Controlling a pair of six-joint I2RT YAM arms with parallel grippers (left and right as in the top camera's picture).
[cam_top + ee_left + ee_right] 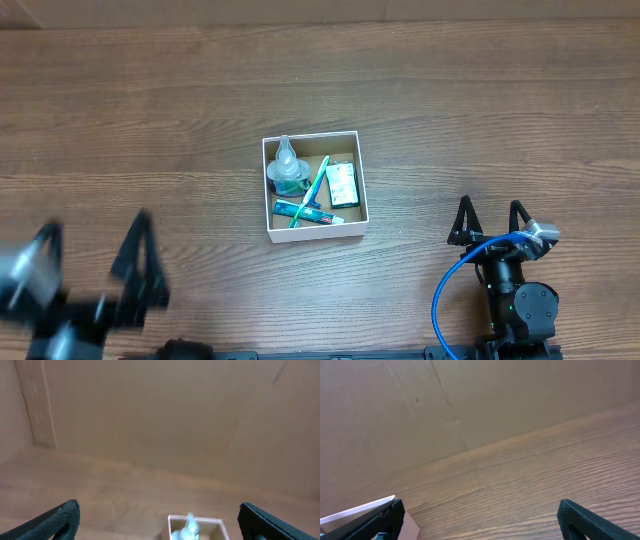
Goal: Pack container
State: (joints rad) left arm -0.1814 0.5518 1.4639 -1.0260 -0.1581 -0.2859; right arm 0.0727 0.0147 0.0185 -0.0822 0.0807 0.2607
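Note:
The container point(315, 232), a small square box with white walls and a brown floor, sits at the table's middle. Inside it lie a clear bottle with green liquid point(287, 172), a green toothbrush point(314, 186), a toothpaste tube point(305, 211) and a small white packet point(343, 185). My left gripper point(95, 258) is open and empty at the front left, blurred; its wrist view shows the container point(196, 521) ahead with the bottle point(187, 529). My right gripper point(490, 218) is open and empty at the front right; a corner of the container point(357, 509) shows at the left of its view.
A brown cardboard wall point(165, 415) stands along the far edge of the wooden table point(480, 110). A blue cable point(447, 290) loops beside the right arm.

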